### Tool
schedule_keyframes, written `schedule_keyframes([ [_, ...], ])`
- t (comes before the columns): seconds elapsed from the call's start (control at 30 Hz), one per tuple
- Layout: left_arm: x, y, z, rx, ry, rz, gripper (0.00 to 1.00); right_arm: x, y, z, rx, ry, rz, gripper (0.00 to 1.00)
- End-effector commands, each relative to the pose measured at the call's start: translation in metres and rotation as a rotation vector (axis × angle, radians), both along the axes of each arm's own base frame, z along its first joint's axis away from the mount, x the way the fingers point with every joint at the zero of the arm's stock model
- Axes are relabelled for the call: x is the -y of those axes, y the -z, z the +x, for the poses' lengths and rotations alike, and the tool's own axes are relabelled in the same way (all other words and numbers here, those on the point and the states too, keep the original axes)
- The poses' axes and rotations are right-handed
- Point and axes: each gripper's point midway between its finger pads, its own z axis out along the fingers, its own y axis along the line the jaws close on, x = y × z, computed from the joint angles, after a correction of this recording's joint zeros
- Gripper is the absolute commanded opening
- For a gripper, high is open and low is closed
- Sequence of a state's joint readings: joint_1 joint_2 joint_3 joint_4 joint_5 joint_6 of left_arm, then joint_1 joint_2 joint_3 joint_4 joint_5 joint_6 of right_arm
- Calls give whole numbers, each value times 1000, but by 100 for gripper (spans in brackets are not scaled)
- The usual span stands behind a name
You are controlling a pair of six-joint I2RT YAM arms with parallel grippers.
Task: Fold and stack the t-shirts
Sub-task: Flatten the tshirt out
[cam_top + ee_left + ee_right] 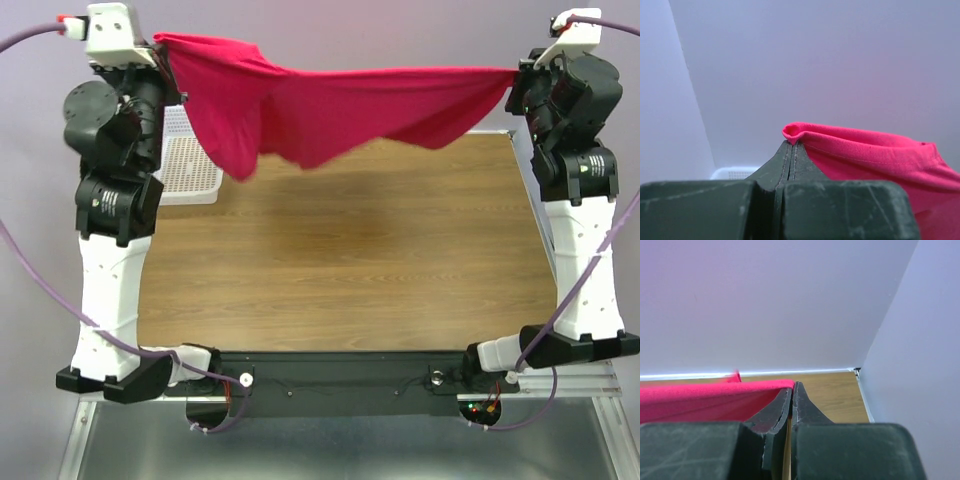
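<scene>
We are holding the t-shirt (330, 105) up in the air between our two arms, and it is hanging above the table (350, 280). Our left end effector (163, 52) is pinching one edge of the crimson-pink cloth. In the left wrist view, this end effector (791, 146) is pressing its fingers together, with a small rolled lip of fabric poking out just above the tips. The rest of the t-shirt (875, 157) is spreading away to the right of it.

Our right end effector (517, 82) is gripping the opposite edge. In the right wrist view, its jaws are clamping shut on a thin fold, and the cloth (705, 400) is running off to its left as a taut, nearly level band.

From above, the t-shirt is stretching from one end effector to the other. Its upper edge is pulling fairly straight towards the right end effector. Nearer the left end effector, the fabric is bunching and sagging into a loose lobe that is hanging below and a little to the right of that end effector. The whole garment appears to be hanging apart from the table.

A white mesh basket (190, 165) is sitting below the left end effector, partly hidden behind the left arm.
</scene>
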State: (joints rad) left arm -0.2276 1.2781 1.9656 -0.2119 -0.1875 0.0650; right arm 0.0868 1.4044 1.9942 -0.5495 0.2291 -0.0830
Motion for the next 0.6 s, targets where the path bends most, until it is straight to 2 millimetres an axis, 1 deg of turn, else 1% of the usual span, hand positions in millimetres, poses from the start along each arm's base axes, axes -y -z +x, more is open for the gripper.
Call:
schedule_keyframes([
  [0.0, -10, 8, -2, -25, -45, 7, 0, 11, -22, -25, 67, 43, -14, 1],
  [0.03, -10, 5, -6, -21, -41, 7, 0, 12, -30, -35, 90, 44, -14, 1],
  [0.07, -11, -2, -14, -4, -37, 6, 0, 12, -34, -41, 101, 42, -19, 1],
  [0.13, -8, 0, -16, -19, -17, 17, 0, 12, -43, -53, 128, 32, -21, 1],
  [0.23, -2, 7, -16, -49, 14, 33, 0, 8, -46, -60, 141, 3, -29, 1],
  [0.37, 3, 37, 4, -132, 21, 80, 0, 2, -24, -46, 83, -24, -50, 1],
  [0.4, 6, 55, 18, -188, 20, 97, 0, 2, -16, -41, 63, -24, -54, 1],
  [0.47, 8, 73, 31, -244, 17, 119, 0, 1, 6, -30, 8, -24, -59, 1],
  [0.5, 11, 90, 44, -283, 17, 129, 0, 1, 14, -22, -9, -25, -62, 1],
  [0.53, 12, 98, 52, -299, 13, 133, 0, 1, 23, -16, -28, -22, -65, 1],
  [0.57, 13, 106, 58, -310, 14, 140, 0, 1, 37, -8, -63, -20, -66, 1],
])
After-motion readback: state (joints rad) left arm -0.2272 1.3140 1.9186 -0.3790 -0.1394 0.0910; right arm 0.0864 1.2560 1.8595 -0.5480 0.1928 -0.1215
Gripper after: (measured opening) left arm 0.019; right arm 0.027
